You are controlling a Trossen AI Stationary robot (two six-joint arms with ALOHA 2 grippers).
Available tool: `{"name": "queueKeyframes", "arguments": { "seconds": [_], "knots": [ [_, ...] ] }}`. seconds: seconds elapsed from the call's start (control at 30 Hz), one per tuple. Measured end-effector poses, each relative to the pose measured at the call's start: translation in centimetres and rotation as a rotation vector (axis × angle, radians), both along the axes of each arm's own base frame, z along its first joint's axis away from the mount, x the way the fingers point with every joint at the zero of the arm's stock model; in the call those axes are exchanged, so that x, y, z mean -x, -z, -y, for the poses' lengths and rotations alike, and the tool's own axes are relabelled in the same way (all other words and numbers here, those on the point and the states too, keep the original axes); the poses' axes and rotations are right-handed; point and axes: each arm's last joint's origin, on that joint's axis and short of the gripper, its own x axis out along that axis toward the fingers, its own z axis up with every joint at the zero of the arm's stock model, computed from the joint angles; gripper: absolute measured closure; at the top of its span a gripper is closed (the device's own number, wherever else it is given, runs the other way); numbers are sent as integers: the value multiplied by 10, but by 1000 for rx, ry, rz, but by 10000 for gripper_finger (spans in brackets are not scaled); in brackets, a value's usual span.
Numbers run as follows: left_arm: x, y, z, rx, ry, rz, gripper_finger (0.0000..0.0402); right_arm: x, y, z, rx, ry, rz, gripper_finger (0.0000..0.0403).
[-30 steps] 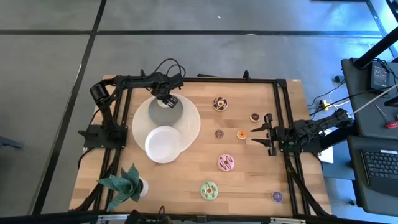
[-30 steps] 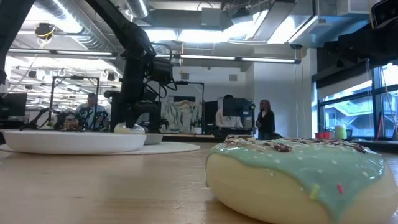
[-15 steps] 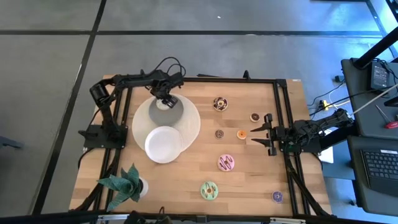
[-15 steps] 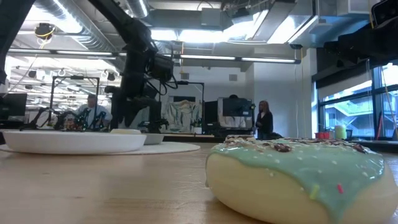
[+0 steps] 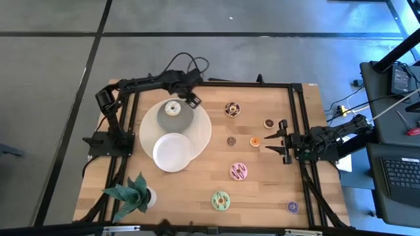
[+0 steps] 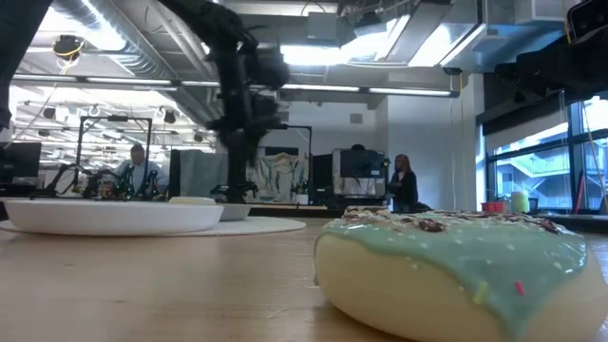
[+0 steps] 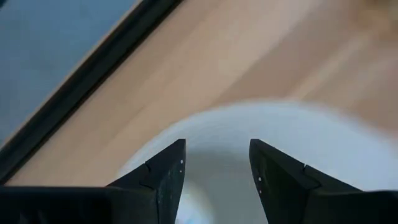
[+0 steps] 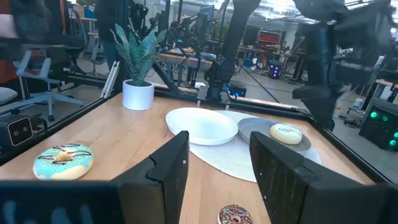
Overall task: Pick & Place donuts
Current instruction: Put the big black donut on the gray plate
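From overhead I see my left claw (image 5: 191,99) hanging over the far edge of the bench (image 5: 197,190), at about 1 o'clock from the grey plate (image 5: 162,120), its fingers apart with nothing between them. A cream donut (image 5: 172,108) lies on that grey plate, clear of the claw. The grey plate sits on a wide white round mat (image 5: 200,128), and a white plate (image 5: 172,151) overlaps the mat at 6 o'clock from it.

My right claw (image 5: 268,144) waits at the bench's 3 o'clock side, fingers spread and holding nothing. Just off its tips lies an orange donut (image 5: 254,141), with a small dark donut (image 5: 231,141) beyond it. A chocolate donut (image 5: 269,123) lies near the right arm at 1 o'clock from the orange one, and a larger sprinkled chocolate donut (image 5: 231,109) sits toward the far edge. Nearer me are a pink donut (image 5: 238,172), a green donut (image 5: 220,200) and a purple donut (image 5: 293,207).

A potted plant (image 5: 133,194) stands at the bench's 7 o'clock corner, well away from both arms.
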Motion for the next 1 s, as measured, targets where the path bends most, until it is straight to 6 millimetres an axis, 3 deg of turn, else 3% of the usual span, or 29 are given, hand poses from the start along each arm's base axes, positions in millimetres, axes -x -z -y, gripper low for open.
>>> {"name": "queueKeyframes", "arguments": {
  "seconds": [0.2,0.33,0.5,0.67,0.9,1.0],
  "knots": [
    [-51,3,21,-91,287,254,228,0,0,0,-1,0,0,231],
    [-73,15,27,-121,296,355,220,0,0,0,-2,0,0,231],
    [-93,45,28,-96,282,409,191,0,0,0,0,0,-1,231],
    [-106,60,39,-41,367,463,167,0,0,0,-1,0,0,231],
    [-116,36,70,-197,531,557,168,0,-4,-2,-62,-73,37,231],
    [-102,32,82,-252,593,632,167,1,-5,-4,-92,-152,44,231]
  ]
}}
